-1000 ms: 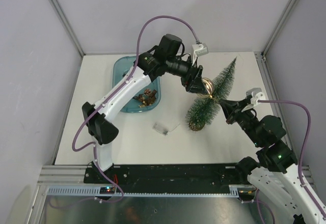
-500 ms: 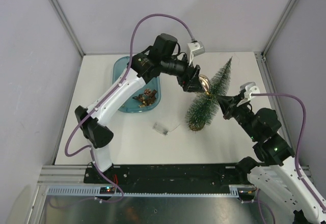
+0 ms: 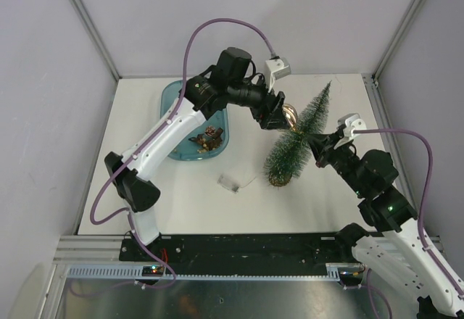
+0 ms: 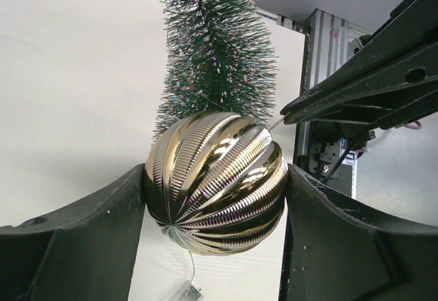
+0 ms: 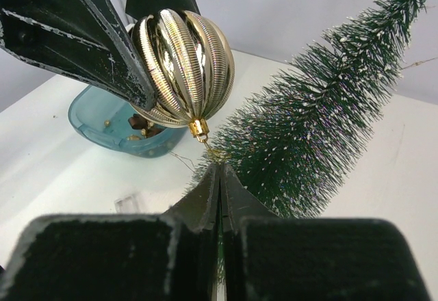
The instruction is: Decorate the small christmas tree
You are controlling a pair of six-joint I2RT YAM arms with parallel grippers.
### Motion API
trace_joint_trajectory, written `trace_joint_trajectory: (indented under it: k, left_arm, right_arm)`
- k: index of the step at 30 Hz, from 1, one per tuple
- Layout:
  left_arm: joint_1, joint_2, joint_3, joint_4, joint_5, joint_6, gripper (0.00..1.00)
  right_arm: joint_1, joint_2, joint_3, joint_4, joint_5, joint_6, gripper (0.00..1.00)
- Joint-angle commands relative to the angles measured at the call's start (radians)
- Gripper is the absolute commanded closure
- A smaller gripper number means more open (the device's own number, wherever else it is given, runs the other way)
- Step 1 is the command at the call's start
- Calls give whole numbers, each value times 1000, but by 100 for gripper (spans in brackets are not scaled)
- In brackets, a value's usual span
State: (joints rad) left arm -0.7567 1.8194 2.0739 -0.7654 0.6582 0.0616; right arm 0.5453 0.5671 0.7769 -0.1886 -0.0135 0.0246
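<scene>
The small christmas tree (image 3: 299,132), dark green with frosted tips, stands leaning on its brown base (image 3: 281,178) right of the table's middle. My left gripper (image 3: 284,118) is shut on a gold ribbed ball (image 3: 291,119) and holds it against the tree's left side. In the left wrist view the ball (image 4: 215,181) sits between both fingers with the tree (image 4: 217,55) behind it. My right gripper (image 3: 317,143) is shut, and its tips (image 5: 220,171) pinch the gold hanging loop (image 5: 213,152) under the ball (image 5: 181,65), right in front of the tree (image 5: 328,109).
A blue tray (image 3: 174,98) with brown ornaments (image 3: 206,139) lies at the back left. A small clear battery box (image 3: 229,182) with a thin wire lies on the table left of the tree's base. Walls close in the table at the back and both sides.
My left gripper has moved the gold ball slightly up and back along the tree. My right gripper has followed it, staying shut at the loop. The tree's top has shifted a little left.
</scene>
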Motion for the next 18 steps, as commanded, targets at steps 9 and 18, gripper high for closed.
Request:
trace_joint_trajectory:
  k: [9,18]
  left_arm:
    - [-1,-16,-1,41,-26,5,61]
    - [-2,4,-8,59,-26,-20,62]
  right_arm:
    - [-1,41,56,8,1,-32,100]
    - [18,51,54,-36,49,-57,100]
